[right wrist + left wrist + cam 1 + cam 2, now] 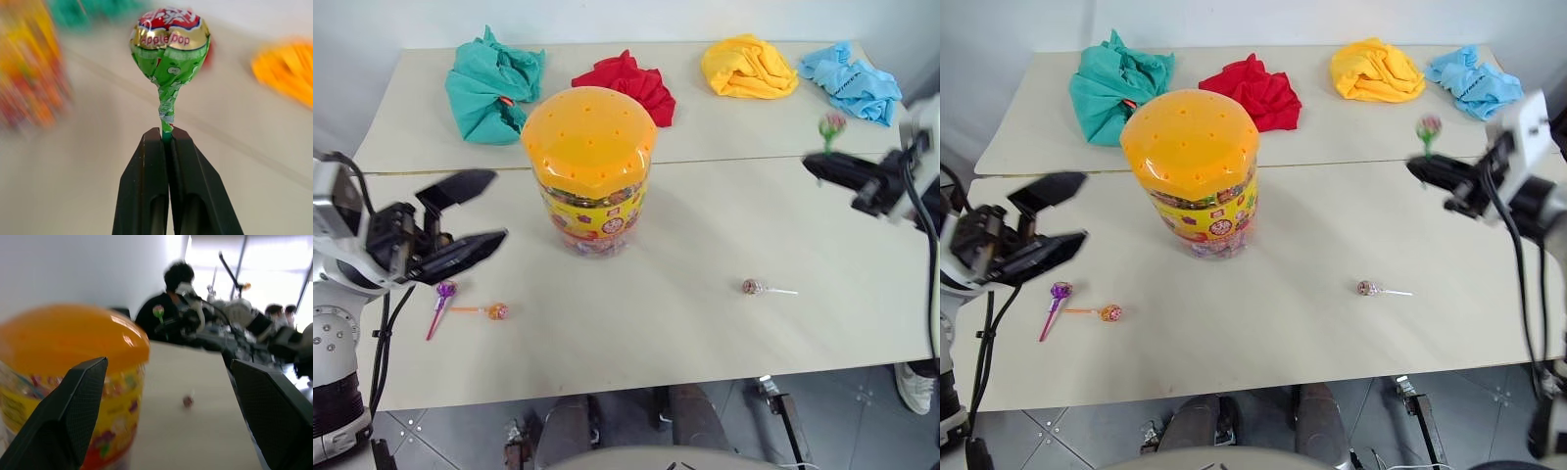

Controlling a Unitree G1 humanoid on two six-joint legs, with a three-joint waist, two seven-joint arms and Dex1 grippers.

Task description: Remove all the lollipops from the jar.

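The jar (590, 171), clear with a yellow candy label and an orange holed lid, stands mid-table. My right gripper (819, 166) is shut on the stick of a green lollipop (169, 46), held upright above the table's right side. My left gripper (475, 211) hangs open left of the jar with nothing between its fingers. On the table lie a purple lollipop (445, 290) and an orange lollipop (496, 311) near the left gripper. A white-stick lollipop (753, 287) rests right of centre.
Crumpled cloths lie along the far table: teal (492, 83), red (628, 82), yellow (747, 67) and light blue (850, 80). A seam (724, 159) divides the two tabletops. A person's shoe (915, 387) shows on the floor at the right.
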